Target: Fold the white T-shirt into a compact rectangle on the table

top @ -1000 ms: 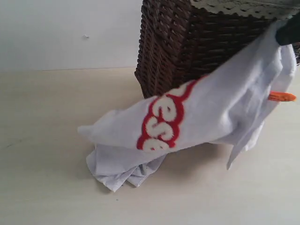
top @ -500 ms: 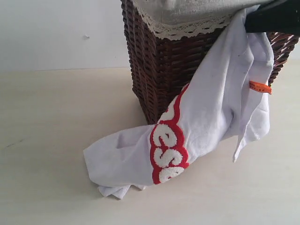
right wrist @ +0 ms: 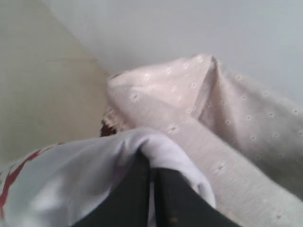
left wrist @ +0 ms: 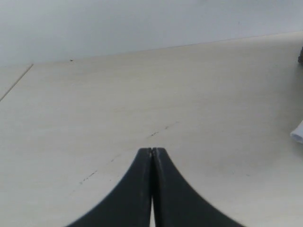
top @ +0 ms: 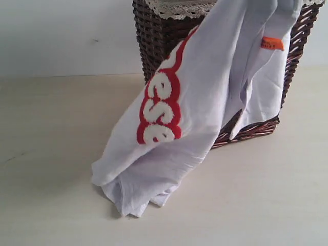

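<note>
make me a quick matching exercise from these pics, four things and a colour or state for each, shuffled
1. white T-shirt
2. basket
3. neck tag
4. left end effector

a. orange
b. dark brown wicker
c. shut, holding nothing
d. hanging, lower end bunched on the table

Pairs: 1-d, 2-b, 3-a, 4-c

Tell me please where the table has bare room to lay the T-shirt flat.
The table is bare left of the white T-shirt, from the wall to the front. Another bare patch lies before the wicker basket, right of the shirt's bunched end. Crowded: the basket's front, where the shirt hangs.
</note>
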